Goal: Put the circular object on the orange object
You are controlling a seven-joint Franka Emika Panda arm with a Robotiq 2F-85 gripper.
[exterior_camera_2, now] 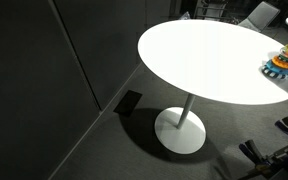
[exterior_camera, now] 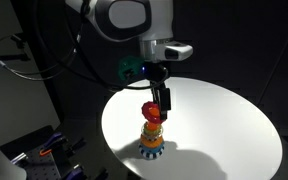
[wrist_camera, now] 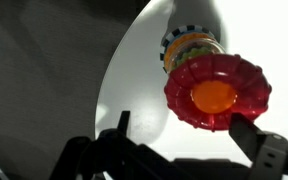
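Note:
The circular object, a red scalloped ring [wrist_camera: 184,95], sits over the orange object, a peg whose rounded top [wrist_camera: 214,96] shows through the ring's hole. Below it are the yellow and blue rings of the stack [wrist_camera: 189,45]. My gripper [wrist_camera: 184,124] is open, one dark finger [wrist_camera: 119,128] left of the ring and the other [wrist_camera: 256,138] at its right, neither pressing it. In an exterior view the gripper [exterior_camera: 159,99] hangs just above and around the red ring [exterior_camera: 152,110] on the toy. The toy [exterior_camera_2: 284,60] also stands at the table's far right edge.
A round white table [exterior_camera: 224,120] on a single pedestal [exterior_camera_2: 181,125] carries only the stacking toy, near its rim. Dark walls and floor surround it. Cables hang in the air and equipment [exterior_camera: 44,150] stands beside the table.

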